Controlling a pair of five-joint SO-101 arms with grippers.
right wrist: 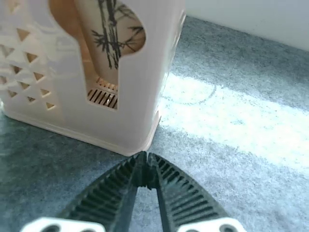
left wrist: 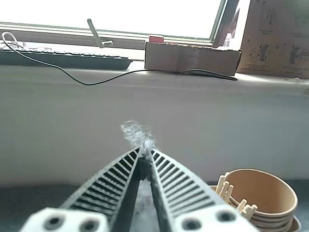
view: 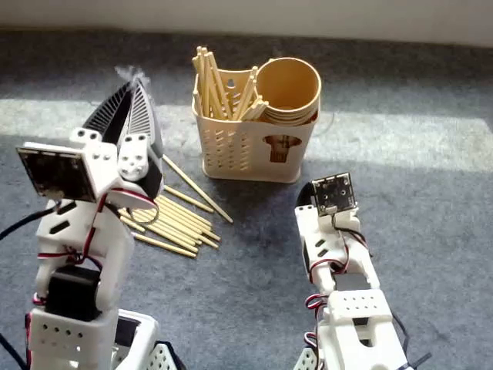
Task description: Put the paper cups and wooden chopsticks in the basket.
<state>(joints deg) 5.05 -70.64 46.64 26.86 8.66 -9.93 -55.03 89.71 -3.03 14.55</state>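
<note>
A cream basket (view: 239, 150) stands at the back middle of the grey carpet. It holds stacked paper cups (view: 289, 91) on one side and several wooden chopsticks (view: 219, 81) on the other. More chopsticks (view: 173, 220) lie loose on the carpet beside the left arm. My left gripper (view: 132, 81) is raised left of the basket and shut, with a tuft of grey fluff (left wrist: 137, 133) at its tips (left wrist: 145, 151). The cups (left wrist: 263, 193) show beyond it. My right gripper (right wrist: 146, 166) is shut with nothing in it, low to the carpet, close in front of the basket's corner (right wrist: 135, 140).
The right arm (view: 339, 254) sits folded in front of the basket. A white wall (left wrist: 154, 121) runs behind the carpet, with a sill carrying a cardboard box (left wrist: 190, 57) and a cable. Sunlit carpet (view: 416, 139) lies right of the basket.
</note>
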